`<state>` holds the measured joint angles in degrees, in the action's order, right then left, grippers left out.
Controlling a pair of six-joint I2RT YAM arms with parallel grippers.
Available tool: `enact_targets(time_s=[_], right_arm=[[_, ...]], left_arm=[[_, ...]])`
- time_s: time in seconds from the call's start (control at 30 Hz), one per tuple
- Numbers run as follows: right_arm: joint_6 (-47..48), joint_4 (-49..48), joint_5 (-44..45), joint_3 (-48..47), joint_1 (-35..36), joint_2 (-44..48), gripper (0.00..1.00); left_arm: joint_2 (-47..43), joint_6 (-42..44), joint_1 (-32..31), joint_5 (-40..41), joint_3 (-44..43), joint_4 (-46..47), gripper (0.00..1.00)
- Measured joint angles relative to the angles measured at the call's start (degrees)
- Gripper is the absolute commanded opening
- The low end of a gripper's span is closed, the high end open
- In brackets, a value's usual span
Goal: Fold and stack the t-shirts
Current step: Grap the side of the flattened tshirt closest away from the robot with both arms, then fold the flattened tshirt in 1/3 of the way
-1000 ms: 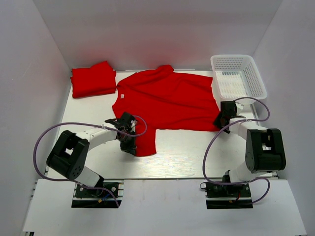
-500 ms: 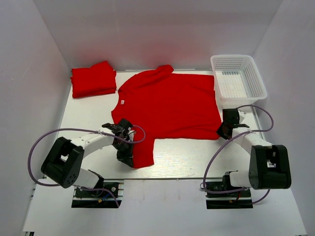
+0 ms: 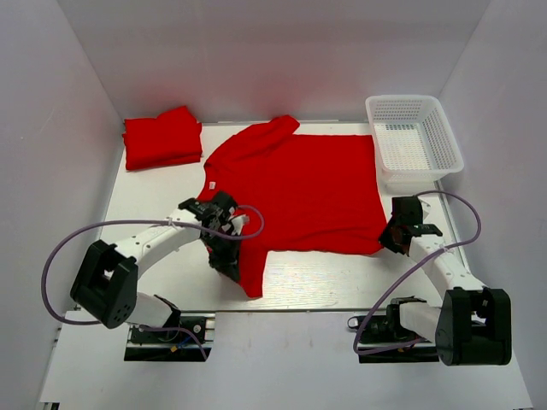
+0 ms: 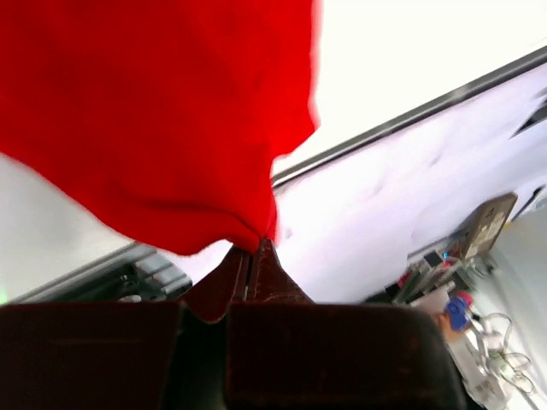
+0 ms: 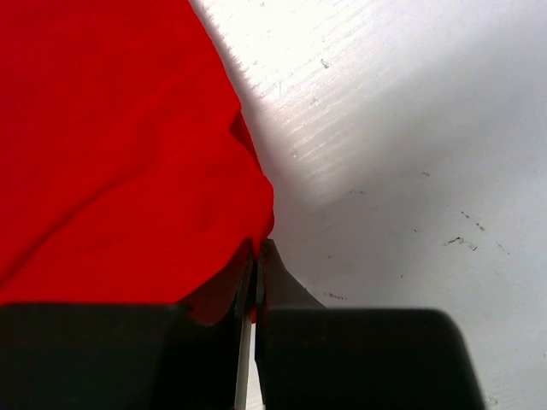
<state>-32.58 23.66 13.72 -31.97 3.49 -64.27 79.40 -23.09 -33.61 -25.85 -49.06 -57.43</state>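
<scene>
One folded t-shirt lies well beyond the left pincer. The second t-shirt, spread between the left pincer, clamped on its sleeve, and the right pincer, clamped on its hem corner, is not yet folded.

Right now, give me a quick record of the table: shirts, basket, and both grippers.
spread shirt: red, lying open mid-table
folded pile: red cloth, far left corner
basket: white mesh, far right corner, next to the spread shirt
left gripper: shut on the spread shirt at its near sleeve
right gripper: shut on the spread shirt at its near right corner
</scene>
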Motion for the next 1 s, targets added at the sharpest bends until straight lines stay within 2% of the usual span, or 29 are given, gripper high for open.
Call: enact_targets(time_s=[0.2,0.6,0.8,1.0], right_arm=[[1.66,0.17,-0.42,-0.17,0.0,0.07,0.0],[5.86,-0.85,-0.22,-8.22,0.0,-4.61,0.0],[6.49,-1.68,-0.15,-11.82,0.0,-6.91,0.0],[7.17,-1.53,0.33,-14.03,0.0,-9.29,0.0]], left_arm=[[1.95,0.5,0.39,5.11,-10.69,5.18,0.0],[5.62,-2.21,1.7,25.07,-17.38,16.55,0.0],[8.26,1.44,2.6,32.57,-18.4,23.69,0.0],[8.72,8.31,3.45,34.82,-19.17,31.65,0.0]])
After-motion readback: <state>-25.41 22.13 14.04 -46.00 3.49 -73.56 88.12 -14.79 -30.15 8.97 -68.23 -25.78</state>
